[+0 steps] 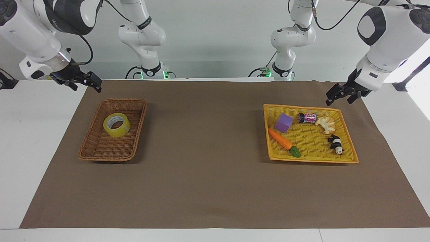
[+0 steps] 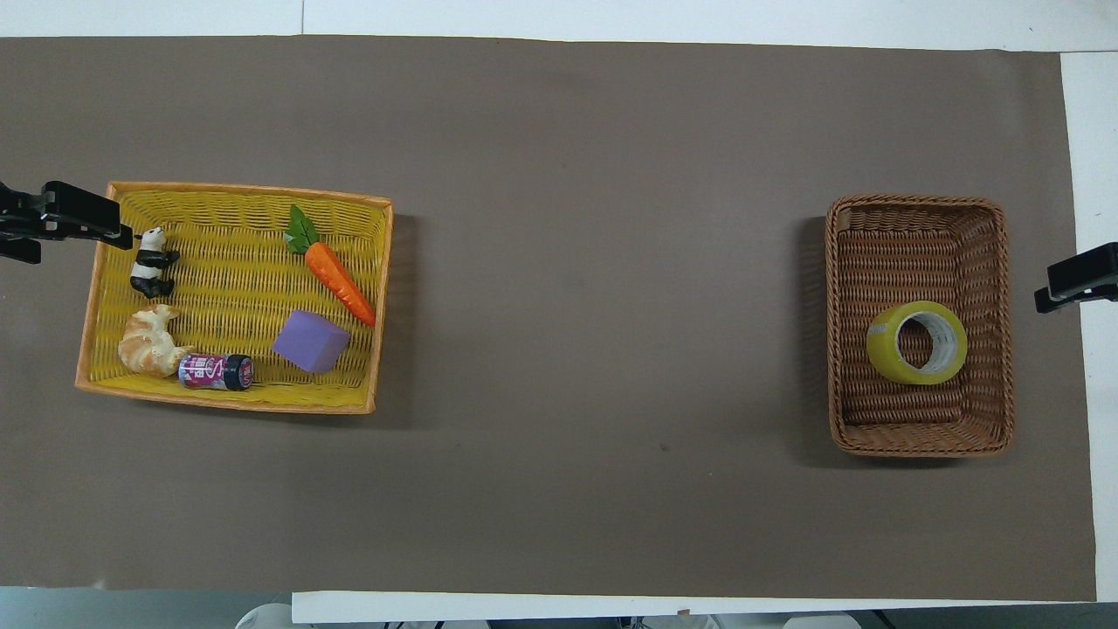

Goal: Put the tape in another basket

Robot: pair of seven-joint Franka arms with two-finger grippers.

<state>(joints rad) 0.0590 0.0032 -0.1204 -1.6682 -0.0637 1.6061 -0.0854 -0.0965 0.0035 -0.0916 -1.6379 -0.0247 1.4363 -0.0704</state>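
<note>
The yellow tape roll (image 1: 117,125) lies flat in the dark brown wicker basket (image 1: 90,145) at the right arm's end of the mat; it also shows in the overhead view (image 2: 917,342), in the half of the basket (image 2: 917,223) nearer to the robots. My right gripper (image 1: 84,83) is open and empty, raised over the mat's edge beside that basket; its tip shows in the overhead view (image 2: 1061,288). My left gripper (image 1: 341,96) is open and empty, raised over the corner of the yellow tray; it also shows in the overhead view (image 2: 70,234).
The shallow yellow tray (image 1: 312,158) at the left arm's end holds a purple cube (image 1: 284,123), a carrot (image 1: 280,139), a panda figure (image 1: 336,144), a croissant (image 1: 325,124) and a small can (image 1: 307,118). A brown mat (image 1: 208,151) covers the table.
</note>
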